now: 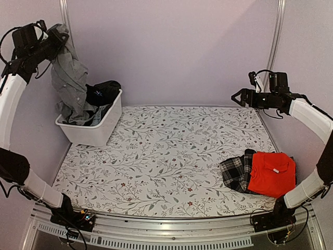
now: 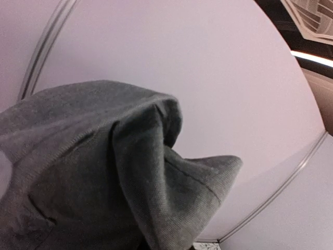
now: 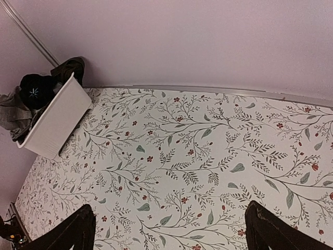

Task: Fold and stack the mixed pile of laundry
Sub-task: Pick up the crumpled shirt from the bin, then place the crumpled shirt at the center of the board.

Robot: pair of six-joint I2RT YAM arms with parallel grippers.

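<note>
Limp grey knit shirt (image 2: 104,177) clamped in left tool (image 1: 54,37), square-folded red shirt (image 1: 271,173)

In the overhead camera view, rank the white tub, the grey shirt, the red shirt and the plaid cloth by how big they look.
1-2. grey shirt and white tub: about alike; the shirt hangs raised, nearer the camera, so unranked.
3. red shirt.
4. plaid cloth, partly covered by the red shirt.

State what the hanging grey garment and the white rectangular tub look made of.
Grey garment: soft fabric, probably a cotton knit, matte; fine-grained texture and limp folds show close up. White rectangular tub: seemingly rigid plastic, smooth, faint sheen; straight thin walls hold their shape.
</note>
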